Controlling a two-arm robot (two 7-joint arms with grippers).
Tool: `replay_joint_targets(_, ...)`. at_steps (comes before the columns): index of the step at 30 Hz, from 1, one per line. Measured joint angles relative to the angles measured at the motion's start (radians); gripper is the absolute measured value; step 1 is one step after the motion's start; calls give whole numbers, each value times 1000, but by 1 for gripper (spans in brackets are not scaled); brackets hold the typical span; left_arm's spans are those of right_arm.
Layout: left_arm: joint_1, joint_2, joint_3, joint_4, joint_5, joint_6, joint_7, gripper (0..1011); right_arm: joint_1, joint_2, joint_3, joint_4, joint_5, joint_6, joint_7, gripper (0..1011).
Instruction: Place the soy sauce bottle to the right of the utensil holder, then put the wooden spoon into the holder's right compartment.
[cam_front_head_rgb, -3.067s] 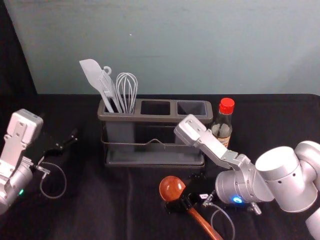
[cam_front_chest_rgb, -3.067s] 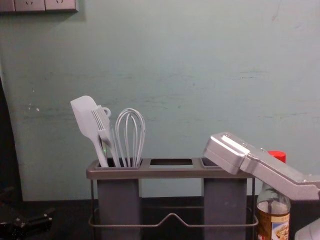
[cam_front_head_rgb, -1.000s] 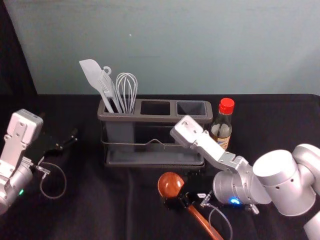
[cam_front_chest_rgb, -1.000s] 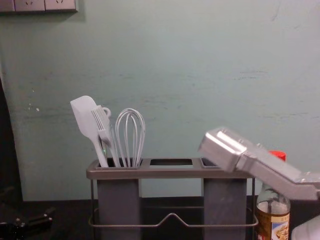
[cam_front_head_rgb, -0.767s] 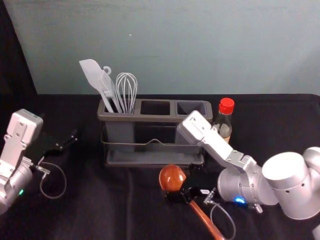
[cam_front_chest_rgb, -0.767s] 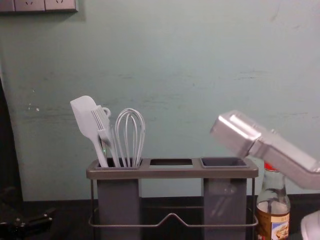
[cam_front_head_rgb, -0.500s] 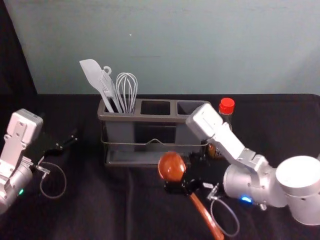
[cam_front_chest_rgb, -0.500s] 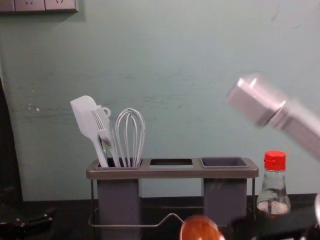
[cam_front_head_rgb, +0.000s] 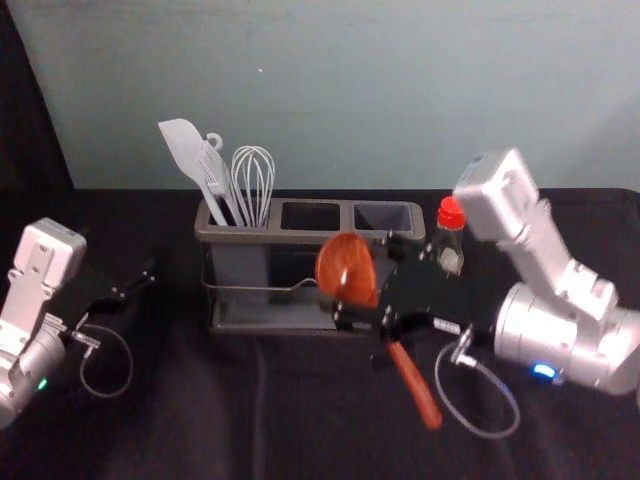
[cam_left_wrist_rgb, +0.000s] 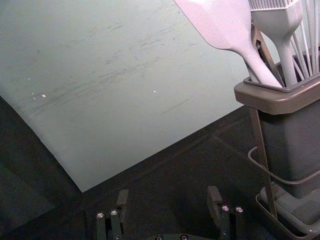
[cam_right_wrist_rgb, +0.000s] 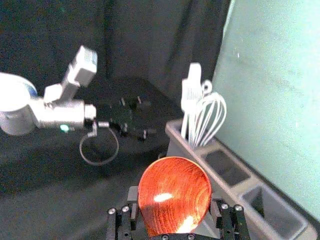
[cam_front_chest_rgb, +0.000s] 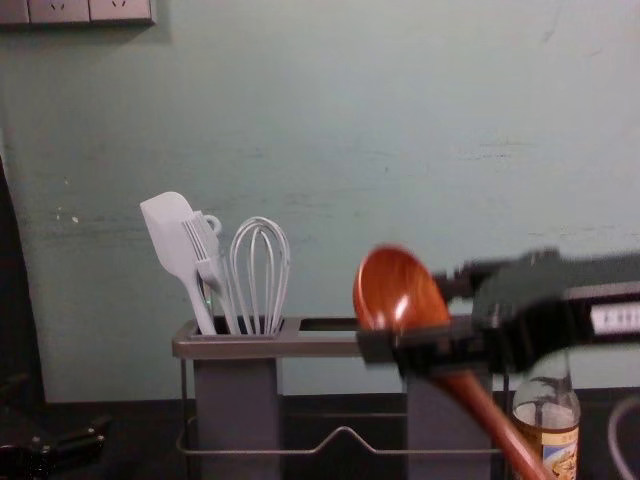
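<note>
My right gripper (cam_front_head_rgb: 368, 312) is shut on the wooden spoon (cam_front_head_rgb: 346, 268) just below its bowl, in front of the utensil holder (cam_front_head_rgb: 232, 236). The spoon's bowl is up and its handle slants down to the right. In the right wrist view the bowl (cam_right_wrist_rgb: 174, 192) hides much of the space between the fingers of the right gripper (cam_right_wrist_rgb: 175, 205). The holder's right compartment (cam_front_head_rgb: 383, 217) is empty. The soy sauce bottle (cam_front_head_rgb: 449, 240) stands upright just right of the holder. My left gripper (cam_front_head_rgb: 137, 278) is parked open at the left; its wrist view shows the left gripper (cam_left_wrist_rgb: 168, 198) holding nothing.
A white spatula (cam_front_head_rgb: 186, 150), a brush and a whisk (cam_front_head_rgb: 253, 178) stand in the holder's left compartment. The middle compartment (cam_front_head_rgb: 311, 216) is empty. A wall (cam_front_head_rgb: 420, 90) rises behind the black-covered table (cam_front_head_rgb: 150, 420).
The right gripper has lifted the spoon from low in front of the holder, up into the chest view. The right arm's silver part has moved up and right. The left arm has stayed still.
</note>
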Motion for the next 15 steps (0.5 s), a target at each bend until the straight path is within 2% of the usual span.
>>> replay_joint_targets(8, 0, 0, 0, 0, 0, 0, 0, 1011, 56, 8, 29, 4, 61, -35, 29, 837)
replay_joint_targets(15, 0, 0, 0, 0, 0, 0, 0, 1012, 152, -24, 31, 76, 96, -36, 25, 837)
